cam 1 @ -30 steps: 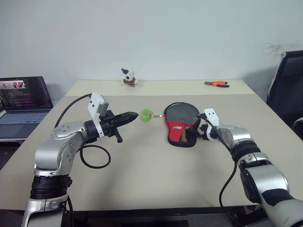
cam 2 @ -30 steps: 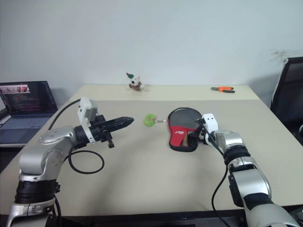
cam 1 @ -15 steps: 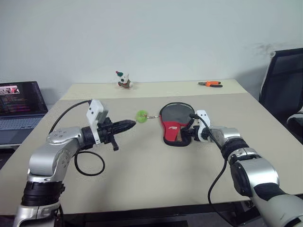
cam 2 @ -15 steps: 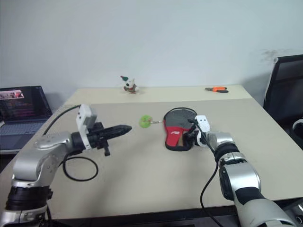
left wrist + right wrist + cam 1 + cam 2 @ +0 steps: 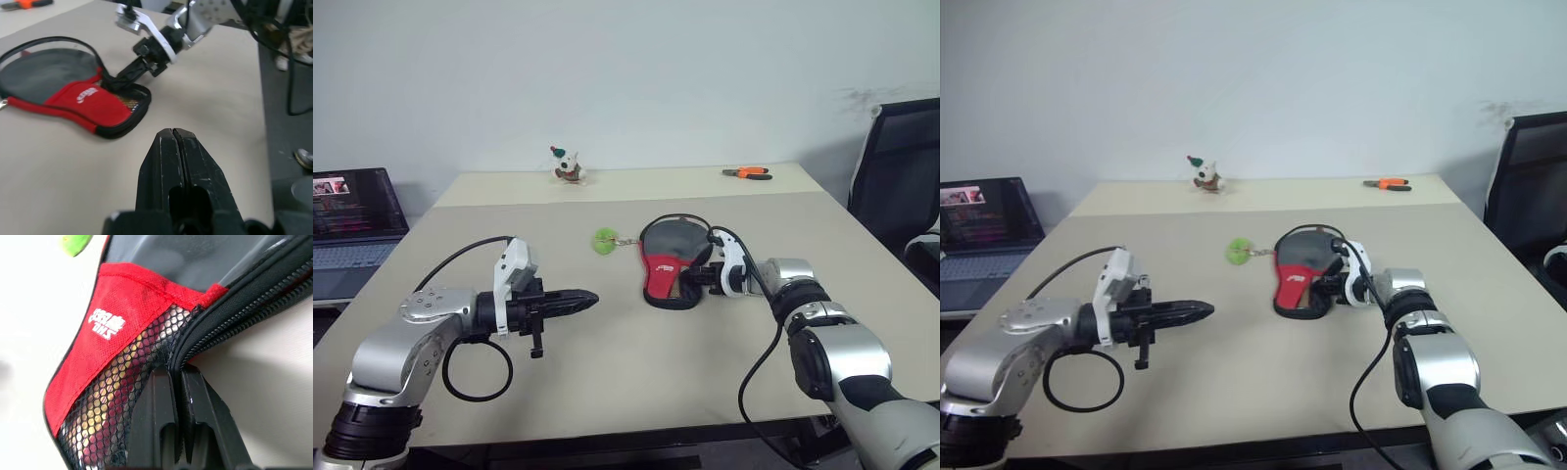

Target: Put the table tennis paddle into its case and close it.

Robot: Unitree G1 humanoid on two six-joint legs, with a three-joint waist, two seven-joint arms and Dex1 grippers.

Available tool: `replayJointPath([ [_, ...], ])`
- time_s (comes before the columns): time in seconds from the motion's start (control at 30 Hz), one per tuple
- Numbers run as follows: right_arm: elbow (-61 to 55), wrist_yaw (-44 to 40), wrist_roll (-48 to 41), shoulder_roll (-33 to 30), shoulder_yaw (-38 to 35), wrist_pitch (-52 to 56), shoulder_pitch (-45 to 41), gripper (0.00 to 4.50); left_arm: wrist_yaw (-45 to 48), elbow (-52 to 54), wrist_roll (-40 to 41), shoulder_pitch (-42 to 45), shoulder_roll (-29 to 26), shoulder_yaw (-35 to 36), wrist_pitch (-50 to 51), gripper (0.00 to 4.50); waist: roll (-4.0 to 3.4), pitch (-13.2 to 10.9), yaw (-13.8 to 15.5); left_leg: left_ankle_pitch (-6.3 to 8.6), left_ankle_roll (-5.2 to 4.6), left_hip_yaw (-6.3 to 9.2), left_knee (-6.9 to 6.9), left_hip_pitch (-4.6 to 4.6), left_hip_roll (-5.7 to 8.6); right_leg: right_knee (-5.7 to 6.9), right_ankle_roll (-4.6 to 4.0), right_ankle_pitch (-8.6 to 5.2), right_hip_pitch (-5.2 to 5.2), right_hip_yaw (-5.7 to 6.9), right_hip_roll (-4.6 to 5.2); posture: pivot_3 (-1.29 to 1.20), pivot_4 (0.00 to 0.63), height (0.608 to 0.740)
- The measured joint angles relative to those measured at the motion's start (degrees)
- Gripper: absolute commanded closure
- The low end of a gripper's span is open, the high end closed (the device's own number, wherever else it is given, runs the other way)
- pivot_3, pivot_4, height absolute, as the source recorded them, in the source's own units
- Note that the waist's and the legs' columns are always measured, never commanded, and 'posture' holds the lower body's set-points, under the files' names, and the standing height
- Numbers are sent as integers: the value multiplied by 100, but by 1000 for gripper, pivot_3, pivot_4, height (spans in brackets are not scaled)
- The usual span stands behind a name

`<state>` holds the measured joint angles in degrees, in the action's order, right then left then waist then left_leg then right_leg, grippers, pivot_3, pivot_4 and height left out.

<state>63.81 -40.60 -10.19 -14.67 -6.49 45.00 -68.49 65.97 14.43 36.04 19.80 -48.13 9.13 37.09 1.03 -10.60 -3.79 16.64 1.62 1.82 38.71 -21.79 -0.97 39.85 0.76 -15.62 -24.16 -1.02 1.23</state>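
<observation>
A laptop (image 5: 352, 220) sits open off the far left edge of the surface (image 5: 607, 382), its screen text too small to read. Next, the left end effector (image 5: 579, 299) hangs clear above the bare top with its fingers pressed together and nothing between them; it looks parked out of the way rather than working. Further right, the green pom-pom zipper pull (image 5: 604, 241) rests on the surface just beside the case (image 5: 666, 269), whose flap is open along the right side. The table tennis paddle (image 5: 46, 73) already lies inside, its dark face showing under the open zip edge. The red panel carries a small white logo (image 5: 106, 323) that reads DHS. The right end effector (image 5: 177, 382) is pinched nearly closed on the case's zip rim by the mesh pocket, probably to steady or draw the flap shut. Orange pliers (image 5: 748, 173) lie at the far right.
</observation>
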Motion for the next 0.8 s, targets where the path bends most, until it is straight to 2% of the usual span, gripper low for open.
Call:
replayJointPath([
  [0.13, -1165, -246, -37, 9, 273, 824, 460, 4452, 238, 238, 102, -418, -191, 15, -9, 4500, 0, 0, 8, 1, -1, 3, -1, -8, -38, -11, 0, 0, 0, 5, 0, 0, 150, 740],
  [0.23, -2820, -178, -296, 8, 380, 1835, 1245, 4452, 479, 649, 205, -904, -373, 21, -24, 4500, 0, 0, 28, 7, -9, 3, -2, -12, -47, -24, 0, 0, 1, 7, -1, 0, 150, 740],
  [0.43, -5770, 378, -902, 172, 220, 3807, 2584, 4452, 560, 871, 371, -1219, -531, 190, -29, 4500, -1, -1, 71, 8, -11, 9, -12, -12, -52, -35, -2, -2, 2, 12, -10, 0, 150, 740],
  [0.57, -6986, 614, -1302, 153, 105, 4567, 3173, 4452, 605, 1004, 444, -1344, -604, 277, -29, 4500, -1, -1, 87, 8, -11, 11, -15, -11, -48, -43, -1, -3, 6, 16, -16, 0, 150, 740],
  [0.8, -7938, 1222, -2503, -255, 51, 4688, 4018, 4452, 621, 990, 456, -1264, -685, 319, -28, 4500, -1, -1, 90, 8, -11, 5, -22, -9, -48, -49, 0, -3, 6, 13, -19, 0, 150, 740],
])
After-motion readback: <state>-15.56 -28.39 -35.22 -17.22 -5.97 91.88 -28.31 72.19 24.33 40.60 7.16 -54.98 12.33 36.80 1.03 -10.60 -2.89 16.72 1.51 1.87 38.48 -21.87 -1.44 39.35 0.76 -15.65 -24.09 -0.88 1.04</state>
